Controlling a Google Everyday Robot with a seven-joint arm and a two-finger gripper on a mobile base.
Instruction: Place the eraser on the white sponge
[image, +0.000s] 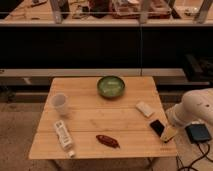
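Camera view: flat black rectangular eraser (157, 127) lies on the wooden table (100, 122), apart from the off-white rectangular sponge pad (145, 108). Gripper (168, 133) is beside the eraser; can't tell its grip state. You have grasp and placement left.

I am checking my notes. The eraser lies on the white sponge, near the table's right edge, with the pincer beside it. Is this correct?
Not quite. The camera view shows the eraser lying on the table itself, apart from the white sponge and nearer the front. The rest holds: it is near the right edge, with the pincer beside it.
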